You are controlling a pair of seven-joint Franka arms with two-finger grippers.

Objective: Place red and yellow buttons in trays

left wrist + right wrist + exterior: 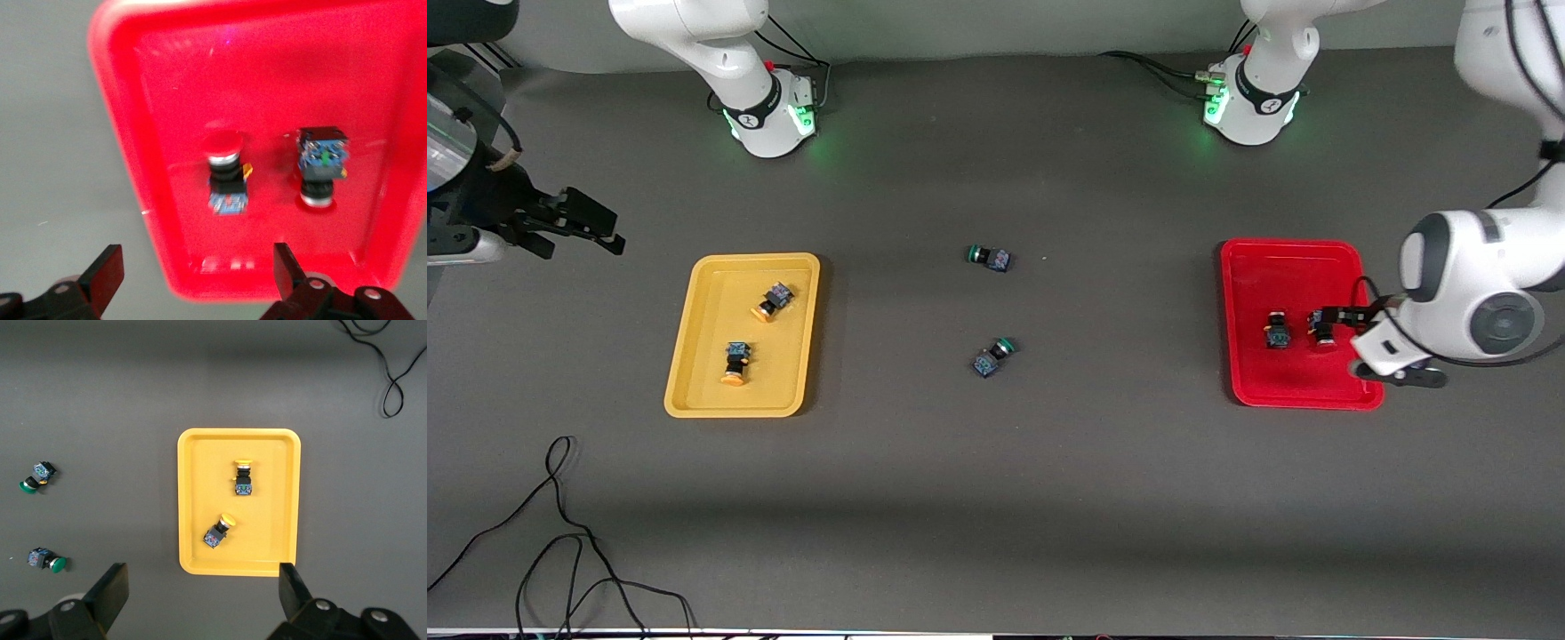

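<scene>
Two red-capped buttons (1277, 331) (1320, 329) lie side by side in the red tray (1294, 267). They also show in the left wrist view (225, 173) (321, 160). Two yellow-capped buttons (772, 300) (735, 363) lie in the yellow tray (703, 356), also seen in the right wrist view (243, 479) (218, 530). My left gripper (1369, 351) (193, 280) is open and empty, over the red tray's rim (200, 287). My right gripper (600, 229) (200, 593) is open and empty, up in the air at the right arm's end, off the yellow tray (190, 520).
Two green-capped switches (990, 258) (992, 356) lie on the dark table between the trays, also in the right wrist view (37, 475) (47, 560). A black cable (560, 533) loops on the table near the front camera, at the right arm's end.
</scene>
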